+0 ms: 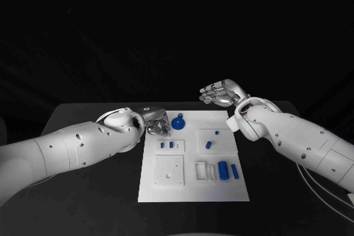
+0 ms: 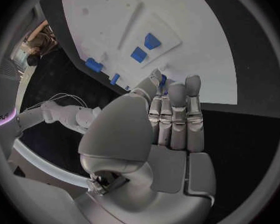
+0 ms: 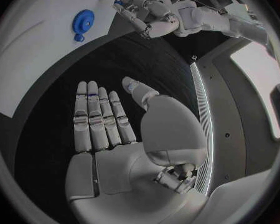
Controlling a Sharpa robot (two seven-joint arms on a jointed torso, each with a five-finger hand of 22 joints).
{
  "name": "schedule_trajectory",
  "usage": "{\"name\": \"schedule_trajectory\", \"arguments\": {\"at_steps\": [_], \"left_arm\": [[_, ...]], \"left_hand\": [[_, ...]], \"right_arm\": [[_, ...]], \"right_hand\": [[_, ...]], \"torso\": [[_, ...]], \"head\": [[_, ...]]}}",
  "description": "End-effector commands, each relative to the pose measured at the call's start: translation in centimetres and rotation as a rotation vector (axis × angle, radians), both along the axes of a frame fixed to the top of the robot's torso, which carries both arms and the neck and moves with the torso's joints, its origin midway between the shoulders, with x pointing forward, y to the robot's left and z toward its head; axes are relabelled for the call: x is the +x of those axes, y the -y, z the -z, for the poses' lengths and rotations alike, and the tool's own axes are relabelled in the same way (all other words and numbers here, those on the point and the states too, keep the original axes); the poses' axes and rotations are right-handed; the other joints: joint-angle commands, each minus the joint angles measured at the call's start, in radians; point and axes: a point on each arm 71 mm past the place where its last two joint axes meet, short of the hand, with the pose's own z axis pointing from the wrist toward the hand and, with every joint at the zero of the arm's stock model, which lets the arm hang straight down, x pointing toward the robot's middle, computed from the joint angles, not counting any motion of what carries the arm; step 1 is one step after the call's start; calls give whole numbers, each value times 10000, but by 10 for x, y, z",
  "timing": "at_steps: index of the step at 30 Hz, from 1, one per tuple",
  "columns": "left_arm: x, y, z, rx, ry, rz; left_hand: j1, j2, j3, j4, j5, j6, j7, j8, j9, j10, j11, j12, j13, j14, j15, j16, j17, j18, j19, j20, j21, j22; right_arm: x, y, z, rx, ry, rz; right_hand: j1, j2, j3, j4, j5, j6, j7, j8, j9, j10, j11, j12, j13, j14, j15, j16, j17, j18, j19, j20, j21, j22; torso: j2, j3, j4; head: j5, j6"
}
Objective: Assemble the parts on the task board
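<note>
head view: white rectangular task board [image 1: 193, 192] carries scattered small blue plastic parts [image 1: 222, 170], seemingly mostly unassembled; left hand [image 1: 156, 126] holding a small blue part, right hand [image 1: 220, 93] empty, fingers apart.

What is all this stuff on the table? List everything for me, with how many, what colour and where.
Table: one, black, under everything.
Task board: one, white plate, middle of the table, with raised white blocks on it.
Round part: one, blue, at the board's far edge.
Small parts: several, blue, mid-board and beside the near right blocks.
Cables: a few, pale, on the table under the right arm.
Left hand: silver, fingers down at the board's far left corner.
Right hand: silver, open, raised past the board's far right corner.
</note>
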Motion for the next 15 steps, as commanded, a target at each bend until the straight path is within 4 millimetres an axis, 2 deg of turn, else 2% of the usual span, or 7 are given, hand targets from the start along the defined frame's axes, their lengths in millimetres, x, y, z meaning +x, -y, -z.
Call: {"name": "schedule_trajectory", "arguments": {"at_steps": [1,15], "left_arm": [[0,2,3,17,-178,-66],[1,9,13,110,-373,-16]], "left_hand": [[35,80,-29,19,-66,-71,-13,34,8,54,-125,17,14,-68,23,29,-13,100,-79,12,65,206],[37,87,-65,66,-102,-99,-12,36,9,33,-122,20,15,-66,25,37,-26,99,-71,15,60,199]], "right_arm": [[-1,-2,0,4,-21,-190],[-1,-3,0,3,-28,-216]], "right_hand": [[-52,28,-12,57,44,-93,-9,-2,-13,-58,13,-24,7,-59,16,-14,-8,-110,-38,17,-24,-14],[-51,33,-26,28,68,-86,-10,-1,-11,-51,11,-22,8,-54,14,-13,-7,-106,-36,18,-19,-13]], "torso": [[-2,9,-5],[-7,8,-6]], "head": [[6,0],[-2,-10]]}}
